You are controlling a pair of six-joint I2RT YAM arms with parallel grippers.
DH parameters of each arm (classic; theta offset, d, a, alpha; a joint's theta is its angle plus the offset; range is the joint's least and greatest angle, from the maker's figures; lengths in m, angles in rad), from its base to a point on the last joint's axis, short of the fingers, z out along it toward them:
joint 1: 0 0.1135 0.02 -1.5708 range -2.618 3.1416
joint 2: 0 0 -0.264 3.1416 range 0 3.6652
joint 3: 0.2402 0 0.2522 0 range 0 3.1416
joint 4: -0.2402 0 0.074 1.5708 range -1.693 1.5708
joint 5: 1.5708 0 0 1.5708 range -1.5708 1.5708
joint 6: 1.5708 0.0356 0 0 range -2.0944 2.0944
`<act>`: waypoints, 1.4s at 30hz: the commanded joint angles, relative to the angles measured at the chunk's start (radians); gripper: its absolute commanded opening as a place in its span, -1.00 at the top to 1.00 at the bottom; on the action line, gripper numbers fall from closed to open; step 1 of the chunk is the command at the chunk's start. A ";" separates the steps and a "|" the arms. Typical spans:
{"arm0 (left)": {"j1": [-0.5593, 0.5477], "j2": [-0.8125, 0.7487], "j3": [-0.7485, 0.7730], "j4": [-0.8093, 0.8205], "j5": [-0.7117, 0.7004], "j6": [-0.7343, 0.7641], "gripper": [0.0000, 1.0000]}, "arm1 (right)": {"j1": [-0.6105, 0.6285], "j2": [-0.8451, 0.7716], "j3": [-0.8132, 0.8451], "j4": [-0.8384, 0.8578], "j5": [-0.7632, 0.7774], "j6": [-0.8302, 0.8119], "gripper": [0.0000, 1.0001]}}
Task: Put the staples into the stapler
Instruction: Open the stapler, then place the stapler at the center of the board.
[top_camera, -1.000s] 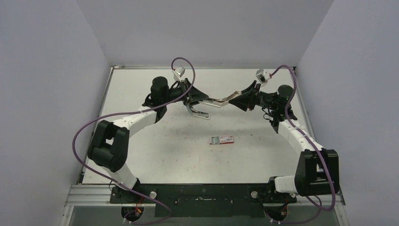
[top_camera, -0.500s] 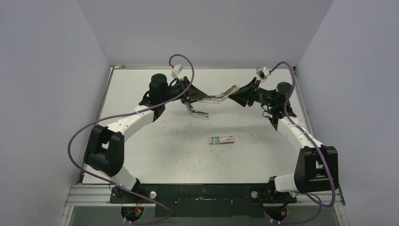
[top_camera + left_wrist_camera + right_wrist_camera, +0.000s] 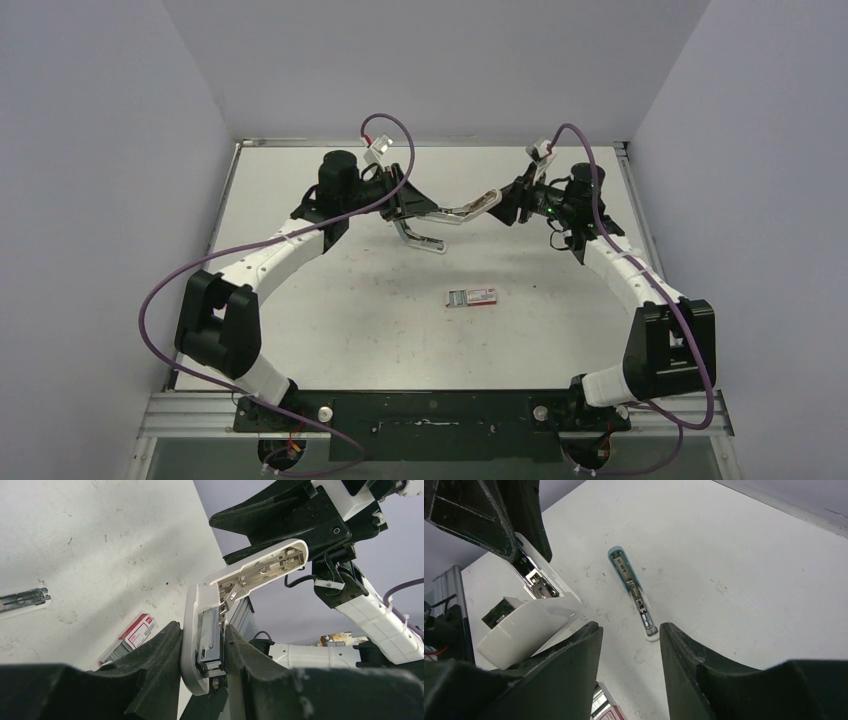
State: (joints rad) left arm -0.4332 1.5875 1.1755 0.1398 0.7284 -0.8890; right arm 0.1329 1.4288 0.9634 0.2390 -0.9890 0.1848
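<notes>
Top external: right jaws released stapler lid [image 3: 470,206]

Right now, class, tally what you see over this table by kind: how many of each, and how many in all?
Pincers: 2, left pincer and right pincer
Open white stapler: 1
Red-and-white staple box: 1
Open blue-and-white stapler: 1
Total: 5

The stapler [image 3: 465,207], clamped in the left gripper [image 3: 405,210], reaches the right gripper [image 3: 506,204], barring passage between the 2. Below both, table [image 3: 330,310] lies open around the box [image 3: 471,296].
</notes>
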 commanded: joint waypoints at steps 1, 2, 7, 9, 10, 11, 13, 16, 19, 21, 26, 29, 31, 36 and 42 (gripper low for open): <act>-0.001 -0.031 0.063 -0.011 -0.018 0.039 1.00 | 0.005 -0.027 0.054 -0.095 0.027 -0.129 -0.02; -0.001 -0.030 0.065 -0.011 -0.018 0.040 1.00 | -0.001 -0.032 0.056 -0.126 0.031 -0.160 -0.07; 0.002 -0.019 0.073 -0.009 -0.019 0.064 1.00 | -0.079 -0.051 0.058 -0.214 0.029 -0.246 -0.23; 0.003 -0.018 0.071 -0.010 -0.023 0.073 1.00 | -0.111 -0.057 0.062 -0.257 0.014 -0.273 -0.24; 0.005 -0.020 0.068 -0.011 -0.025 0.076 1.00 | -0.120 -0.064 0.063 -0.274 0.012 -0.286 -0.25; 0.007 -0.021 0.066 -0.011 -0.027 0.080 1.00 | -0.128 -0.074 0.064 -0.286 0.012 -0.298 -0.26; 0.014 -0.025 0.060 -0.007 -0.027 0.079 1.00 | -0.131 -0.093 0.069 -0.312 0.014 -0.319 -0.27; 0.034 -0.040 0.039 0.003 -0.020 0.079 1.00 | -0.131 -0.108 0.086 -0.349 0.014 -0.344 -0.28; 0.070 -0.080 -0.001 -0.013 -0.011 0.117 1.00 | -0.125 -0.108 0.093 -0.373 0.025 -0.361 -0.29; 0.077 -0.117 -0.043 -0.057 -0.019 0.196 1.00 | -0.115 -0.104 0.088 -0.382 0.038 -0.375 -0.30; 0.095 -0.176 -0.231 -0.034 0.000 0.306 1.00 | -0.070 -0.090 0.061 -0.388 0.083 -0.408 -0.30; 0.116 -0.186 -0.339 0.059 0.014 0.303 1.00 | -0.047 -0.080 0.046 -0.388 0.109 -0.425 -0.31; 0.118 -0.185 -0.401 0.126 0.020 0.304 1.00 | -0.043 -0.074 0.037 -0.389 0.119 -0.436 -0.31; 0.133 -0.114 -0.507 0.296 0.032 0.235 1.00 | -0.042 -0.064 0.026 -0.409 0.126 -0.463 -0.31; 0.143 0.016 -0.502 0.346 0.048 0.233 1.00 | -0.044 -0.074 -0.001 -0.405 0.135 -0.476 -0.31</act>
State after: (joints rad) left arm -0.3012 1.5520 0.6586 0.3325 0.7341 -0.6456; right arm 0.0917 1.3575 0.9741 -0.1894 -0.8646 -0.2600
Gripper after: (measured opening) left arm 0.305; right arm 0.653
